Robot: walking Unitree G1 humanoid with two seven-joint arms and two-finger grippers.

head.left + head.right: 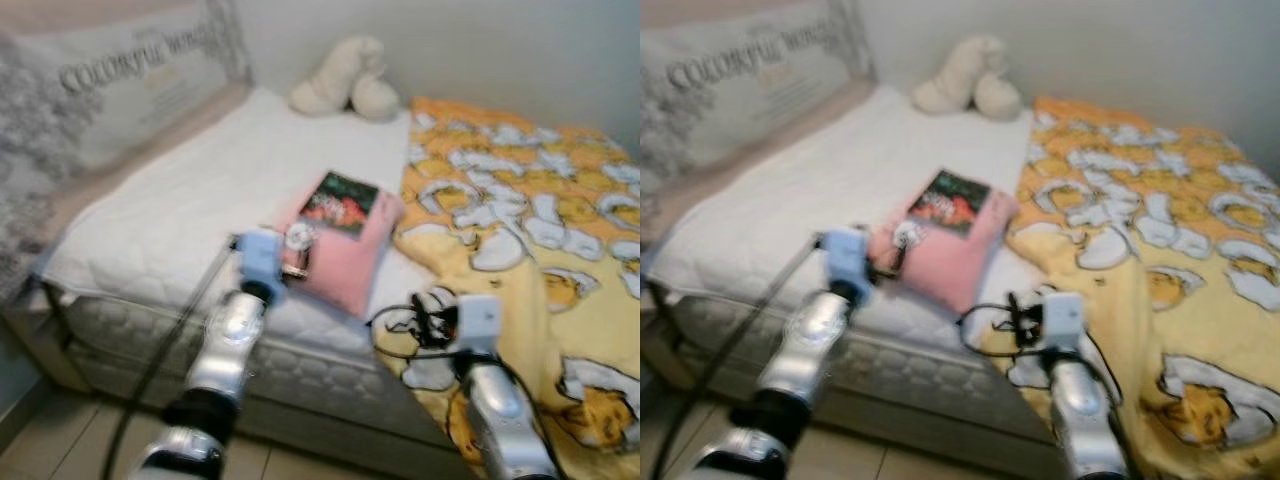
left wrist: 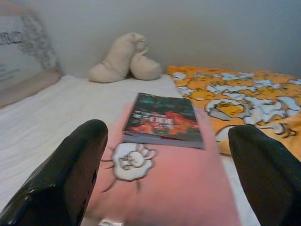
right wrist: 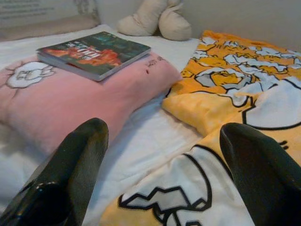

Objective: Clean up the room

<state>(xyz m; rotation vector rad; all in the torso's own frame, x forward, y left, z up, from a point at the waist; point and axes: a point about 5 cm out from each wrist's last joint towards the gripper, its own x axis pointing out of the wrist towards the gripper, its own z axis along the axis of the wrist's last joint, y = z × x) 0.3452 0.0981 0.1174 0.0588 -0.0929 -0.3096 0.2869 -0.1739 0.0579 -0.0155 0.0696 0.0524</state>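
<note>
Book lies on pink pillow; left tool and right tool gape wide.

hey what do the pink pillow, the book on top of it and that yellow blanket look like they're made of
Pink pillow: soft matte fabric, probably stuffed; it sags under the book. Book: a paperback by the look, with a thin, slightly glossy printed cover and visible page edges. Yellow blanket: soft printed cloth, possibly fleece; it folds and rumples loosely.
</note>
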